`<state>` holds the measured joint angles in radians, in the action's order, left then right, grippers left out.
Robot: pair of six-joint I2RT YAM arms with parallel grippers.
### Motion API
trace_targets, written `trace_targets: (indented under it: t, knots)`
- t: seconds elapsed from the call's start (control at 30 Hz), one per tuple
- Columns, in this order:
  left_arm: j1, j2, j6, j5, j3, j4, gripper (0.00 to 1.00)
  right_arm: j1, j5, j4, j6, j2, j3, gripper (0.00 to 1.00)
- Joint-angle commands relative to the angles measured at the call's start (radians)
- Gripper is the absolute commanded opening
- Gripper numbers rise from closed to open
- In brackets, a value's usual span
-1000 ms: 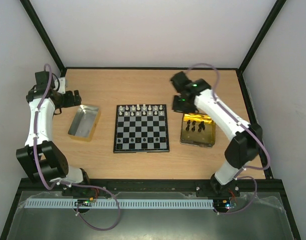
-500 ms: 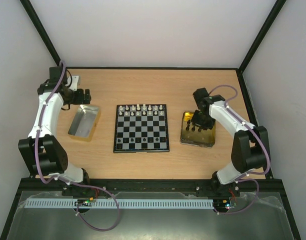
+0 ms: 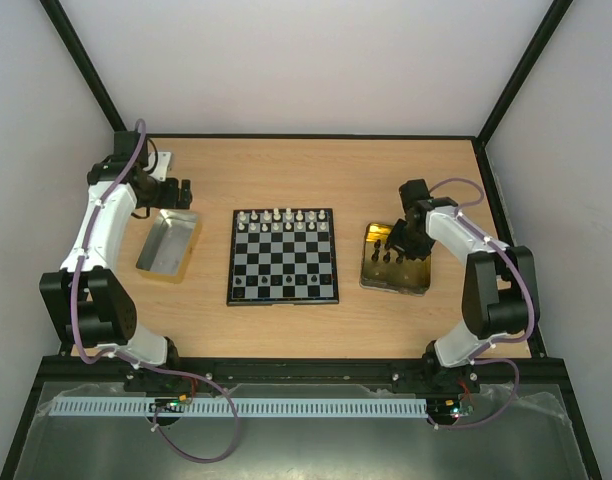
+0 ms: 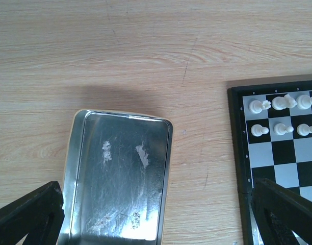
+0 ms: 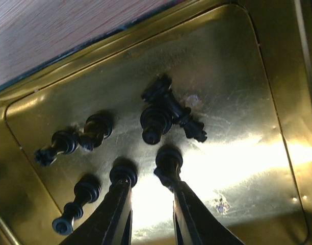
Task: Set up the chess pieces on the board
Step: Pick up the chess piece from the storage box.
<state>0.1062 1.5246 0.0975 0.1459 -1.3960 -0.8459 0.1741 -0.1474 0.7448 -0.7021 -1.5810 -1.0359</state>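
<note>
At far left, left claw (image 3: 178, 192) spread wide and gripping nothing, over the far end of the silver tray (image 4: 169, 153). Between that tray's right rim and the board (image 3: 286, 268), a strip of bare table (image 3: 214, 250), narrow but unbroken. On the board, white pieces (image 3: 283, 220) lined along the two far rows, close against its far rim; middle squares bare; something dark on the near-left squares, too small to tell. Beyond the board, open room out to the table's far edge. Just right of the board, the gold tray (image 3: 394, 286), parted from it by a thin gap. Inside, black pieces (image 5: 161, 109) scattered, some lying, some upright. Down among them, right claw (image 5: 146, 173), jaws parted a little, bare gold between the tips, a piece close by each tip, none clamped.
</note>
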Motion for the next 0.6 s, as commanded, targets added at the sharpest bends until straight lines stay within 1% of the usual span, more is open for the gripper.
trace_targets:
  t: [0.0,0.57]
  knots:
    - [-0.002,-0.007,0.001,-0.022,-0.031,-0.029,1.0,-0.022,-0.004,-0.042,0.016,-0.032,0.006,0.22]
    - [-0.002,-0.009,0.005,-0.03,-0.047,-0.042,0.99,-0.041,-0.017,-0.074,0.046,-0.068,0.04,0.22]
